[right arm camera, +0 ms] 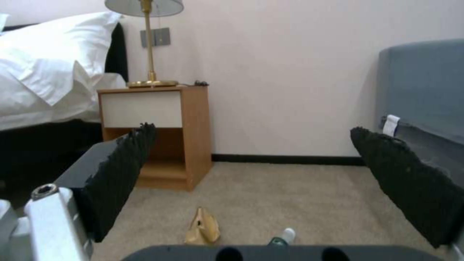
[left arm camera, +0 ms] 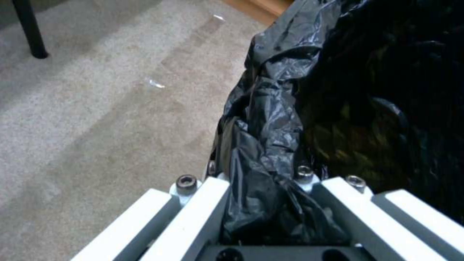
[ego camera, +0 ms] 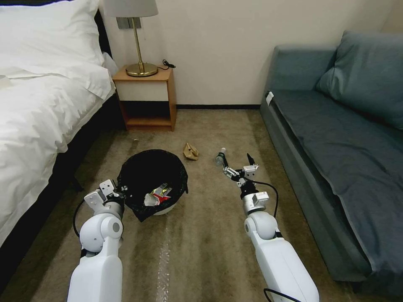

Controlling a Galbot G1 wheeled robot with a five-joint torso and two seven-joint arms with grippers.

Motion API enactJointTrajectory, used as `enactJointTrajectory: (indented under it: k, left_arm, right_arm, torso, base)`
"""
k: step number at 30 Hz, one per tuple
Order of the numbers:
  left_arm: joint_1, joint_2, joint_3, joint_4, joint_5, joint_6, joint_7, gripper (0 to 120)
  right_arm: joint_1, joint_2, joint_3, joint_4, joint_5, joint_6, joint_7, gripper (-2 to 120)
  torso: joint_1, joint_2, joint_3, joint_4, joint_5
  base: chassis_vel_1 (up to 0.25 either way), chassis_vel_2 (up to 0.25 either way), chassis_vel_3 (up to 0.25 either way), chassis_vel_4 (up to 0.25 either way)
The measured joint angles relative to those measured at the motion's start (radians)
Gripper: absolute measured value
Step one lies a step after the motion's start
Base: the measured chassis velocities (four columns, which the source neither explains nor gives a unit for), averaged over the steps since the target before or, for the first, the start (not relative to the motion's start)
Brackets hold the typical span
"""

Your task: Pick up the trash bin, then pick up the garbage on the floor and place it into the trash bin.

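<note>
Gripping the liner-draped rim of the trash bin on the carpet, the left hand steadies it while the right hand, spread wide, hovers over the bottle, probably light, slick, best pinched mid-body.

Glossy crinkled plastic liner, matt carpet

No legible text — none anywhere

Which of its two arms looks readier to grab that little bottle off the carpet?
The right. Its gripper hangs open just beside the bottle, while the left gripper is shut on the trash bin's bag-covered rim.
</note>
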Motion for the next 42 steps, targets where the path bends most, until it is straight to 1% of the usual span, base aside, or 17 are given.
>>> enactJointTrajectory:
  k: [6, 9, 13, 17, 26, 32, 37, 42]
  left_arm:
    - [-0.002, -0.003, 0.003, 0.000, 0.003, 0.000, 0.000, 3]
    - [0.000, -0.003, 0.002, 0.000, 0.004, 0.000, 0.000, 3]
    - [0.002, -0.003, -0.001, -0.003, 0.005, 0.000, 0.000, 3]
    - [0.004, -0.003, -0.002, -0.008, 0.005, -0.001, 0.000, 3]
    - [0.013, 0.000, -0.007, -0.019, 0.004, -0.002, 0.000, 3]
    - [0.014, 0.001, -0.008, -0.023, 0.002, -0.002, 0.000, 3]
    - [0.012, 0.003, -0.008, -0.026, 0.002, -0.002, 0.000, 3]
    - [0.013, 0.004, -0.012, -0.028, 0.000, -0.002, 0.000, 3]
  right_arm:
    - [-0.006, -0.001, 0.012, 0.003, 0.000, 0.019, -0.018, 100]
    - [-0.006, -0.001, 0.021, -0.007, 0.001, 0.048, -0.040, 100]
    - [-0.007, 0.000, 0.022, -0.008, 0.004, 0.053, -0.046, 100]
    - [-0.009, 0.003, 0.022, -0.009, 0.004, 0.055, -0.050, 100]
    - [-0.024, 0.001, 0.020, -0.003, -0.003, 0.057, -0.055, 100]
    - [-0.029, 0.001, 0.020, -0.011, -0.035, 0.075, -0.055, 100]
    - [-0.027, 0.003, 0.015, -0.023, -0.052, 0.113, -0.063, 100]
    - [-0.029, 0.001, 0.015, -0.028, -0.057, 0.140, -0.109, 100]
  torso:
    - [0.000, 0.000, 0.000, 0.0000, 0.0001]
    - [0.000, 0.000, 0.000, 0.0000, 0.0000]
    - [0.000, 0.000, 0.000, 0.0000, 0.0000]
    - [0.000, 0.000, 0.000, 0.0000, 0.0000]
    - [0.000, 0.000, 0.000, 0.0001, 0.0002]
    - [0.000, 0.000, 0.000, 0.0000, -0.0002]
    - [0.000, 0.000, 0.000, 0.0000, 0.0000]
    - [0.000, 0.000, 0.000, 0.0000, 0.0000]
  base:
    - [0.000, 0.000, 0.000, 0.000]
    - [0.000, 0.000, 0.000, 0.000]
    - [0.000, 0.000, 0.000, 0.000]
    - [-0.091, 0.055, 0.112, -0.086]
    - [-0.222, 0.204, 0.227, -0.210]
    - [-0.235, 0.238, 0.232, -0.236]
    - [-0.047, 0.070, 0.061, -0.076]
    - [0.038, -0.040, -0.045, 0.032]
